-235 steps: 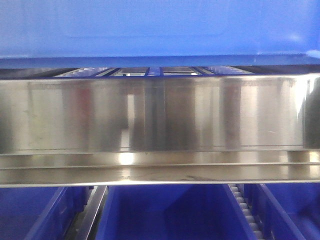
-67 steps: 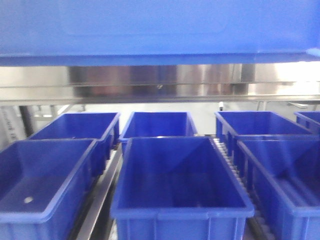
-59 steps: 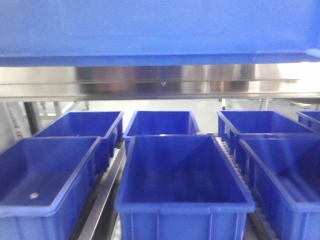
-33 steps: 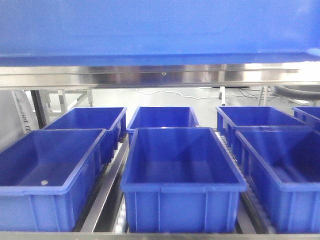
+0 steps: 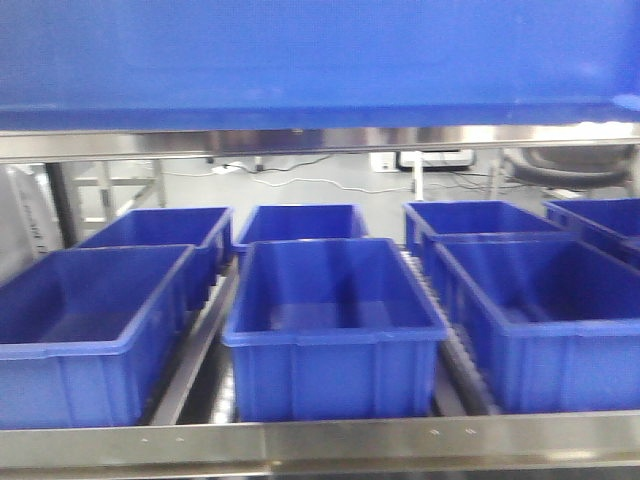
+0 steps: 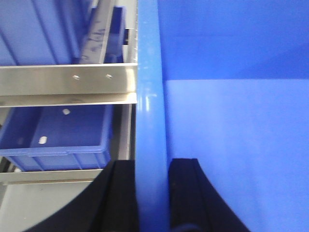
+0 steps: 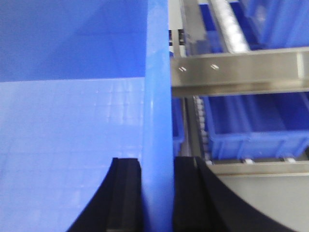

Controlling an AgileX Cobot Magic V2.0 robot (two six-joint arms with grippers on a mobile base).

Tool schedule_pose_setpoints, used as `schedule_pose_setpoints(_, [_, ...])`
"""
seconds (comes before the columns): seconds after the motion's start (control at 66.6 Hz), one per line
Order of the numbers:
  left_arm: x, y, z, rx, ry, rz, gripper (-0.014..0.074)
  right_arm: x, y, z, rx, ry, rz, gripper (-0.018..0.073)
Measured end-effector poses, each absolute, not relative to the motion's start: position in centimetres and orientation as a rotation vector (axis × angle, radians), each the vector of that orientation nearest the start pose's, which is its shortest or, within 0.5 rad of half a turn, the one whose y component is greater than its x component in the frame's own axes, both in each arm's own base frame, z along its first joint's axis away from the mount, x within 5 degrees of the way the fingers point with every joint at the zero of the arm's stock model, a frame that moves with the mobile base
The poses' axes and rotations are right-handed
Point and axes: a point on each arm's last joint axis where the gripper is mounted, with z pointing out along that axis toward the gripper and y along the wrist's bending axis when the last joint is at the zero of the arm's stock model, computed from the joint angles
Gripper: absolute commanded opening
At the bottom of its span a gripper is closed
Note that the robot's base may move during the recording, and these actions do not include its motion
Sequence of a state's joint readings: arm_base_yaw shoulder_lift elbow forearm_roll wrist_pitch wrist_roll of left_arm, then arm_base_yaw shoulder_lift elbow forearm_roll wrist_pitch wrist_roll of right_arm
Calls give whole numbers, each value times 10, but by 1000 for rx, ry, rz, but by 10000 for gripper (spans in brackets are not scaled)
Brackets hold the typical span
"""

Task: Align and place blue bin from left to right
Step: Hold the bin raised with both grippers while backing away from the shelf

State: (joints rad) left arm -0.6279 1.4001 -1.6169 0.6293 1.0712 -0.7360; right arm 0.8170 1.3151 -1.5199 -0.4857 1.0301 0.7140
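The blue bin (image 5: 320, 60) is held up between both arms, and its near wall fills the top of the front view. In the left wrist view my left gripper (image 6: 152, 164) is shut on the bin's left rim (image 6: 150, 96), one black finger outside the wall and one inside. My right gripper (image 7: 157, 162) is shut on the right rim (image 7: 157, 87) in the same way. The bin's pale blue floor (image 7: 72, 125) shows empty.
Beyond the held bin a steel rack holds several blue tubs on roller rails: left (image 5: 90, 330), centre (image 5: 330, 330), right (image 5: 540, 320), more behind. A steel front rail (image 5: 320, 440) crosses the bottom and a steel beam (image 5: 320, 142) runs under the bin. Rack rails (image 6: 67, 79) (image 7: 241, 67) lie beside each gripper.
The steel beam that filled the front view has slid up under the held bin. The rack's tubs came into sight and shrank, and the front rail appeared at the bottom. Both grips are unchanged.
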Motion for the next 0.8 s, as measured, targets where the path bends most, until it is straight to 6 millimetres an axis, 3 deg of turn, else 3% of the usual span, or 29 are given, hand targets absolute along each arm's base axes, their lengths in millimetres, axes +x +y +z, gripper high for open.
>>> schedule_pose_setpoints(0.796, [257, -127, 458, -39, 2116, 26, -111, 206, 168, 447, -187, 2185, 262, -79])
